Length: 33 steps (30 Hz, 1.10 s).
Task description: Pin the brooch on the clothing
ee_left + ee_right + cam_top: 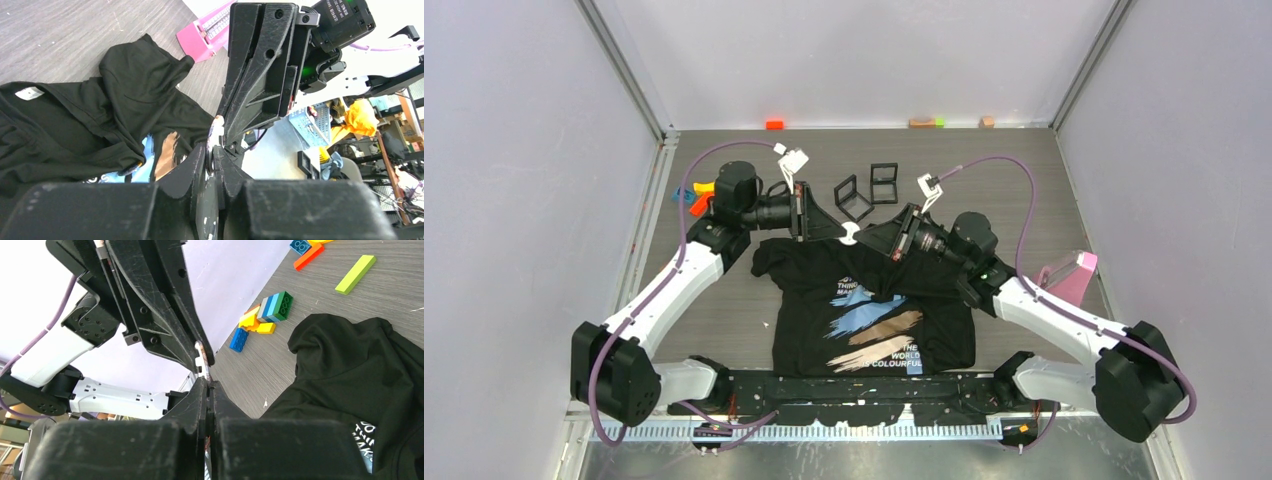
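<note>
**Brooch Pinched Aloft Over The Collar**

Holding a small pale disc of a brooch in the air just above the neck of the T-shirt; pinched edge-on by the left end effector, fingers all but together on it; met nose to nose by the right end effector, fingers pressed together on the same disc, judging by the wrist views. Probably light, rigid, thin and smooth, so apt to slip or swivel; best gripped flat across the faces, away from the pin; pin itself not discernible. Below, black jersey lying front up on the grey wood-grain tabletop; soft, limp, rumpled at collar and shoulders; printed with white lettering and blue, tan and cream streaks; likely to bunch under a push, so better pierced where flat or held taut.
</note>
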Each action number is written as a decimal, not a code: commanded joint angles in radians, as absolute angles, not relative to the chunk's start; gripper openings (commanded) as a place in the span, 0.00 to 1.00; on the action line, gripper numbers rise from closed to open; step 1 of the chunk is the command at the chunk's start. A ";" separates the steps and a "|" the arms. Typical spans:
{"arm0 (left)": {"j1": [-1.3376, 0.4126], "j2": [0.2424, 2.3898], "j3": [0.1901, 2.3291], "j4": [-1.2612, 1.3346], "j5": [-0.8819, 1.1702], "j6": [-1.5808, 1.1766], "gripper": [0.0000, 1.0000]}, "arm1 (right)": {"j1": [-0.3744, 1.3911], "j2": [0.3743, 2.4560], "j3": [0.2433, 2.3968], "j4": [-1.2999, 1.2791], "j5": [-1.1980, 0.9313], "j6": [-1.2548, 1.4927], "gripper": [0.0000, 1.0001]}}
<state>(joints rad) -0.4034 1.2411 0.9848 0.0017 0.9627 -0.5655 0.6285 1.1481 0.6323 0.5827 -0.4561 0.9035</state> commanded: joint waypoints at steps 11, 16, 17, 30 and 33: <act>-0.408 1.240 1.028 -0.078 0.963 -0.496 0.78 | 0.508 1.011 0.789 0.149 -0.648 0.626 0.00; -0.408 1.240 1.059 -0.174 0.919 -0.425 0.85 | 0.499 1.009 0.842 0.026 -0.762 0.591 0.01; -0.408 1.239 1.060 -0.182 0.916 -0.417 0.86 | 0.499 1.007 0.851 0.012 -0.772 0.589 0.01; -0.458 1.320 1.097 -0.187 1.150 -0.420 0.79 | 0.499 0.990 0.893 -0.054 -0.894 0.587 0.01; -0.490 1.329 1.100 -0.187 1.177 -0.419 0.72 | 0.499 1.000 0.904 -0.063 -0.909 0.584 0.01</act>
